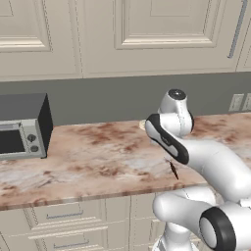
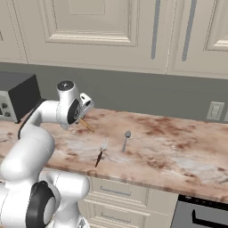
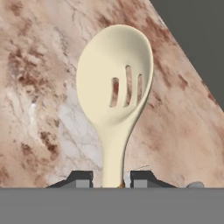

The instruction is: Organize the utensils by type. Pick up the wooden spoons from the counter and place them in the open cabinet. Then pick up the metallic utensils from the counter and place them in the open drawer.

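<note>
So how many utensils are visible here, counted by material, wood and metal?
Wooden spoon: 1
Metal utensils: 2, the black-handled one and the all-grey one
Total: 3

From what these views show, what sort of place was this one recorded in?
A rendered kitchen, most likely: a marble-look counter with drawer fronts below, panelled wall cabinets above, a grey toaster oven on the counter, and a slotted spoon between the claw's tips.
</note>
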